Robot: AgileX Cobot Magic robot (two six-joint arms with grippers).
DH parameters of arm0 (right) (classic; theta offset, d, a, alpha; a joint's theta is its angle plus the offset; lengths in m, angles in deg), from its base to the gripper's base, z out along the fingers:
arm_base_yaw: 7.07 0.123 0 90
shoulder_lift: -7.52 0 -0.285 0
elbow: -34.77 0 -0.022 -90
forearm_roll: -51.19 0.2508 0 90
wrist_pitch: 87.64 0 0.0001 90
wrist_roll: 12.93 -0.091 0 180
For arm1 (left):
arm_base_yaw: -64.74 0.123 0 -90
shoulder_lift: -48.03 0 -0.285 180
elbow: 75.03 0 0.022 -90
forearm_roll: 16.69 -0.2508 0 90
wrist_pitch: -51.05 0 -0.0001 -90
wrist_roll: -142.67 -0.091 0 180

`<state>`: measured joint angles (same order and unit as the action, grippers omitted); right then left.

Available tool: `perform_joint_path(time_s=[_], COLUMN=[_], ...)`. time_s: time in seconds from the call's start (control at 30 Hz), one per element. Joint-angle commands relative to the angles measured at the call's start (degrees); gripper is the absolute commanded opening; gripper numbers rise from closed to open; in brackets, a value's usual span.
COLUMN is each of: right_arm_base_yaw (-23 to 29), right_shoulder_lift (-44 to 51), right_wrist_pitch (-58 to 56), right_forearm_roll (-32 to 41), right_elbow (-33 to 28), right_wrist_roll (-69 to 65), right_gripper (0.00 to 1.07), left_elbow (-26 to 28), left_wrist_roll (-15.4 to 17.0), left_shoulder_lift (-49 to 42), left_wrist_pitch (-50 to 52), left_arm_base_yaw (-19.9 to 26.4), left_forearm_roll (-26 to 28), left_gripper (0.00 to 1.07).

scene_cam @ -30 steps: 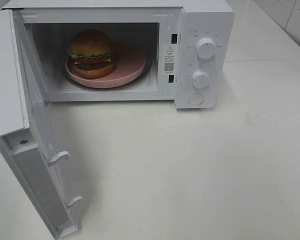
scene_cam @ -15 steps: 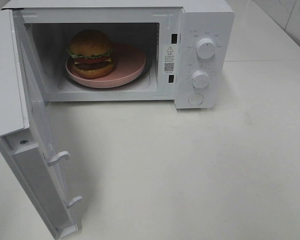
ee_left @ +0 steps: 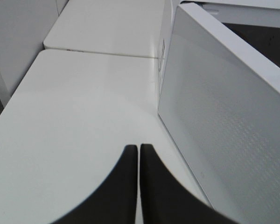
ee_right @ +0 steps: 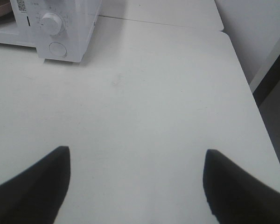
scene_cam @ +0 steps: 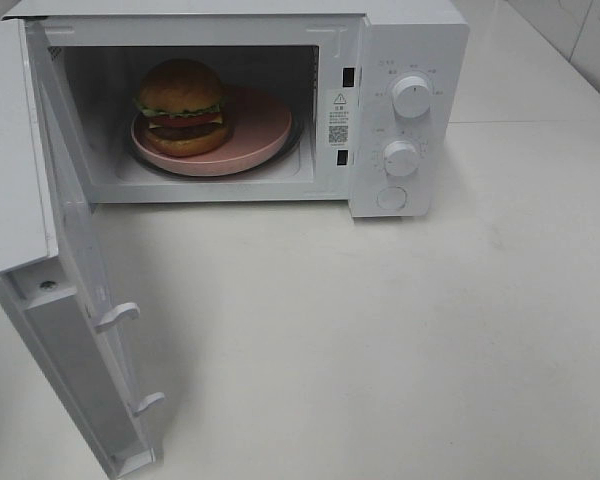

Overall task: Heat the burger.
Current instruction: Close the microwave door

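The burger (scene_cam: 183, 106), with a glossy brown bun and green lettuce frill, sits on a pink plate (scene_cam: 260, 125) inside the open white microwave (scene_cam: 410, 60). The microwave door (scene_cam: 40, 250) stands swung wide toward the front left. In the left wrist view my left gripper (ee_left: 138, 148) is shut, its dark fingers pressed together over bare table, with the outer face of the door (ee_left: 224, 112) just beside it. My right gripper (ee_right: 137, 156) is open and holds nothing, hovering over the table away from the microwave's control panel (ee_right: 53, 23). Neither gripper appears in the exterior high view.
Two knobs (scene_cam: 412, 95) and a round button (scene_cam: 391, 198) are on the microwave's right panel. The white table (scene_cam: 400, 330) stretches in front of and right of the oven. A table edge (ee_right: 252, 107) runs close to the right gripper.
Nothing has moved in the exterior high view: the burger, plate and door stand as before.
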<state>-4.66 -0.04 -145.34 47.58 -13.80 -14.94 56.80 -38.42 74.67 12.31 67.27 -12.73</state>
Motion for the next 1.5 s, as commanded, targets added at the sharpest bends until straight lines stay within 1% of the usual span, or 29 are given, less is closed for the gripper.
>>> perform_joint_path(time_s=[0.03,0.1,0.13,0.17,0.2,0.27,0.3,0.33,0.4,0.43,0.57,0.63,0.67,0.7,0.73,0.77,0.8,0.83,0.87,0.9,0.93,0.97,1.0,1.03,1.1,1.13,1.2,1.4,1.5], right_arm_base_yaw=[-0.3,-0.3,-0.3,-0.3,-0.3,-0.3,-0.3,-0.3,-0.3,-0.3,-0.3,-0.3,-0.3,-0.3,-0.3,-0.3,-0.3,-0.3,-0.3,-0.3,-0.3,-0.3,-0.3,-0.3,-0.3,-0.3,-0.3,-0.3,-0.3], right_shoulder_lift=[1.5,1.5,1.5,1.5,1.5,1.5,1.5,1.5,1.5,1.5,1.5,1.5,1.5,1.5,1.5,1.5,1.5,1.5,1.5,1.5,1.5,1.5,1.5,1.5,1.5,1.5,1.5,1.5,1.5], right_wrist_pitch=[0.8,0.8,0.8,0.8,0.8,0.8,0.8,0.8,0.8,0.8,0.8,0.8,0.8,0.8,0.8,0.8,0.8,0.8,0.8,0.8,0.8,0.8,0.8,0.8,0.8,0.8,0.8,0.8,0.8], right_forearm_roll=[0.0,0.0,0.0,0.0,0.0,0.0,0.0,0.0,0.0,0.0,0.0,0.0,0.0,0.0,0.0,0.0,0.0,0.0,0.0,0.0,0.0,0.0,0.0,0.0,0.0,0.0,0.0,0.0,0.0], right_elbow=[-0.2,-0.2,-0.2,-0.2,-0.2,-0.2,-0.2,-0.2,-0.2,-0.2,-0.2,-0.2,-0.2,-0.2,-0.2,-0.2,-0.2,-0.2,-0.2,-0.2,-0.2,-0.2,-0.2,-0.2,-0.2,-0.2,-0.2,-0.2,-0.2], right_wrist_roll=[0.2,0.2,0.2,0.2,0.2,0.2,0.2,0.2,0.2,0.2,0.2,0.2,0.2,0.2,0.2,0.2,0.2,0.2,0.2,0.2,0.2,0.2,0.2,0.2,0.2,0.2,0.2,0.2,0.2], right_gripper=[0.76,0.76,0.76,0.76,0.76,0.76,0.76,0.76,0.76,0.76,0.76,0.76,0.76,0.76,0.76,0.76,0.76,0.76,0.76,0.76,0.76,0.76,0.76,0.76,0.76,0.76,0.76,0.76,0.76], left_elbow=[-2.2,-5.6,-5.6,-7.9,-7.9,-11.7,-11.7,-14.2,-15.2,-16.7,-18.2,-18.4,-18.4,-18.4,-18.4,-18.4,-18.4,-18.4,-18.4,-18.4,-18.4,-18.4,-18.4,-18.4,-18.4,-18.4,-18.3,-18.1,-17.1], left_wrist_roll=[-0.6,-0.6,-0.6,-0.6,-0.6,-0.5,-0.5,-0.5,-0.5,-0.5,0.2,1.9,1.9,4.1,4.9,4.9,7.2,8.1,8.1,10.7,14.8,14.8,17.0,17.0,23.4,23.4,24.8,24.8,24.3], left_shoulder_lift=[0.9,1.9,1.9,2.8,2.8,4.5,4.5,6.1,7.0,9.2,12.4,15.4,15.4,17.7,18.9,18.9,21.4,22.4,22.4,24.6,27.0,27.0,28.2,28.2,32.7,32.7,37.0,44.3,47.2], left_wrist_pitch=[7.2,15.4,15.4,21.0,21.0,32.1,32.1,38.2,41.0,45.3,51.9,56.1,56.1,58.8,59.6,59.6,60.9,61.1,61.1,61.9,63.3,63.3,63.9,63.9,70.0,70.0,74.8,81.2,81.6], left_arm_base_yaw=[0.2,0.2,0.2,0.2,0.2,0.2,0.2,0.2,0.2,0.2,0.2,0.2,0.2,0.2,0.2,0.2,0.2,0.2,0.2,0.2,0.2,0.2,0.2,0.2,0.2,0.2,0.2,0.2,-0.9], left_forearm_roll=[1.0,1.6,1.6,2.1,2.1,2.2,2.2,2.2,2.2,2.2,1.8,1.4,1.4,0.6,-0.2,-0.2,-4.0,-6.6,-6.6,-12.1,-17.7,-17.7,-19.8,-19.8,-29.0,-29.0,-34.0,-35.1,-35.0], left_gripper=[0.00,0.00,0.00,0.00,0.00,0.00,0.00,0.00,0.00,0.00,0.00,0.00,0.00,0.00,0.00,0.00,0.00,0.00,0.00,0.00,0.00,0.00,0.00,0.00,0.00,0.00,0.00,0.00,0.00])
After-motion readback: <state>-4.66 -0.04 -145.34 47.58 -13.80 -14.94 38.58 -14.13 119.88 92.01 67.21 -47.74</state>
